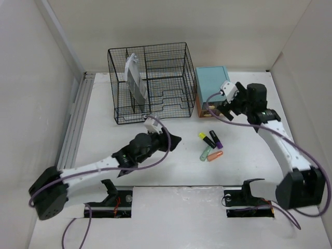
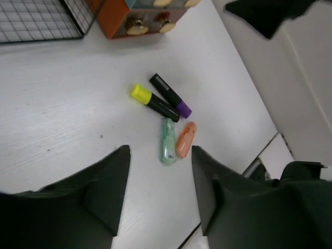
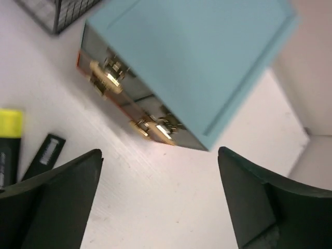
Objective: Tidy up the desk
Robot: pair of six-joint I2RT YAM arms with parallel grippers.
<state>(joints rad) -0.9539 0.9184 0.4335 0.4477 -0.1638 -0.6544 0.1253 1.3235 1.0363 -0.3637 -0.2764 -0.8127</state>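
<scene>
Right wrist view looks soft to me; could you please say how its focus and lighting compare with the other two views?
Right wrist: the drawer box is blurred, its brass knobs smeared with glare. Left wrist: the highlighters are crisp under even light, with faint shadows. Top external: sharp, diffuse light, only soft shadows on the desk.

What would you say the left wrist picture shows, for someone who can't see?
Four markers lie clustered on the white desk, just ahead of the open left end effector. A wire-mesh organizer and a drawer box sit at the top.
</scene>
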